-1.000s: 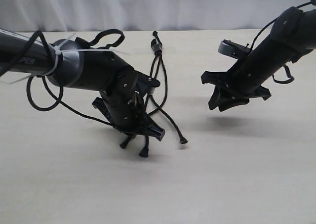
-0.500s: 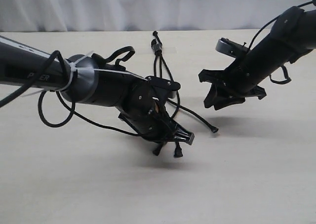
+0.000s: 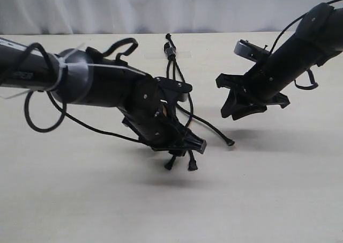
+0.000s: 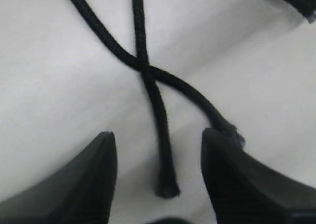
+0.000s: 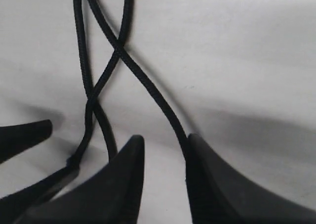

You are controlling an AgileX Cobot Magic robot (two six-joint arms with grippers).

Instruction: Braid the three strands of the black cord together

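Black cord (image 4: 145,73): knot (image 3: 170,52) at far end of table (image 3: 278,200); three strands (image 5: 118,50) run out from knot toward camera, long axis approx knot-to-near-edge. Two cross on near side of knot, tips lying inside L gripper (image 3: 180,163), jaws wide, holding nothing. Third strand (image 3: 217,132) angles off R of knot line, tip pointing away from knot. R gripper (image 3: 238,112) hovers nearest it, jaws parted, empty. Likely R arm's pick

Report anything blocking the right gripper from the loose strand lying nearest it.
Nothing visible does. The loose strand lies on bare table, its tip toward the right gripper; the left gripper sits over the other two strands, to one side.
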